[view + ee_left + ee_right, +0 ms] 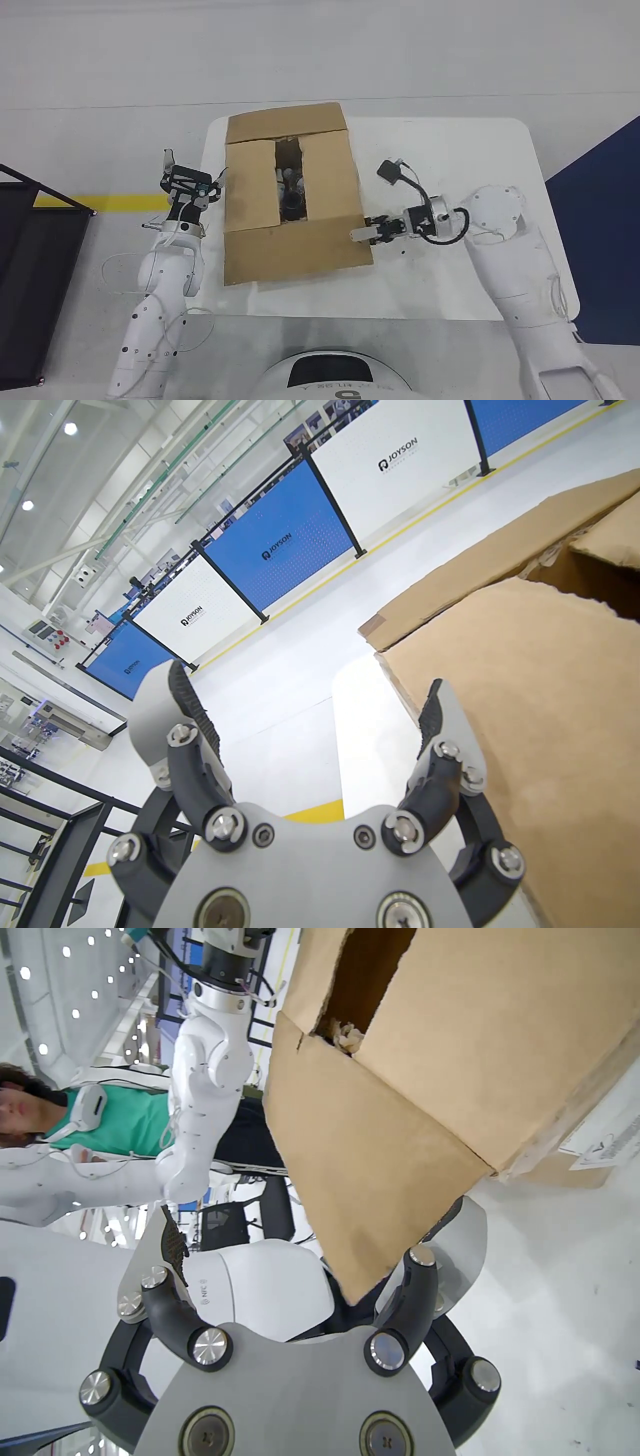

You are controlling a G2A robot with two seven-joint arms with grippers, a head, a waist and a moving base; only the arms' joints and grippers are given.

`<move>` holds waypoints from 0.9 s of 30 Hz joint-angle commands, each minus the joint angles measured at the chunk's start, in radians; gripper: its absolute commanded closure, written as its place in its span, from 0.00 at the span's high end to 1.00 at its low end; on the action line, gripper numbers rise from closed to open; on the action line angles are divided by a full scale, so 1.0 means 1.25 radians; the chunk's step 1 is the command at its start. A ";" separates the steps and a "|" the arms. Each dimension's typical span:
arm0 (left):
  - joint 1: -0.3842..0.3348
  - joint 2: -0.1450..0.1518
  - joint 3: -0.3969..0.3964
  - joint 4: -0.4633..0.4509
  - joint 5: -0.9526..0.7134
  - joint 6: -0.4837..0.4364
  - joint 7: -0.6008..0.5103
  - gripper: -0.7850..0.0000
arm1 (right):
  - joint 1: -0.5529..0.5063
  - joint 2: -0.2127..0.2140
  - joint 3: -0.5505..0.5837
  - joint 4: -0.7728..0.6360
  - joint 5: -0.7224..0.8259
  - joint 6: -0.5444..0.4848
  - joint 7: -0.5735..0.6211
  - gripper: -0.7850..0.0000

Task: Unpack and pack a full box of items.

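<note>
A brown cardboard box (250,205) stands on the white table (450,150). Its top flaps are partly apart, and a narrow gap (290,170) shows dark items (290,198) inside. My left gripper (194,172) hovers open just beyond the box's left side; in the left wrist view it (307,700) holds nothing, and the box wall (525,710) is beside one finger. My right gripper (357,235) sits at the box's near right corner. In the right wrist view it (320,1238) is open, with the corner of a flap (360,1168) lying between its fingers.
A black rack (30,280) stands on the floor left of the table. A blue panel (605,170) is at the far right. Bare tabletop (450,270) lies right of the box. My left arm (205,1078) shows beyond the box in the right wrist view.
</note>
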 commanded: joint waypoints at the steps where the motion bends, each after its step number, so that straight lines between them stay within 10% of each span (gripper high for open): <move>1: 0.000 0.000 0.000 0.000 0.000 0.000 0.000 1.00 | 0.012 0.000 -0.003 0.020 0.048 0.016 0.008 1.00; 20: 0.017 -0.005 -0.031 -0.021 -0.070 0.080 0.024 1.00 | 0.139 -0.012 -0.100 0.147 0.113 0.121 -0.135 1.00; 27: 0.039 0.000 -0.029 -0.025 -0.097 -0.016 0.095 1.00 | 0.141 -0.009 -0.101 0.117 0.089 0.124 -0.204 1.00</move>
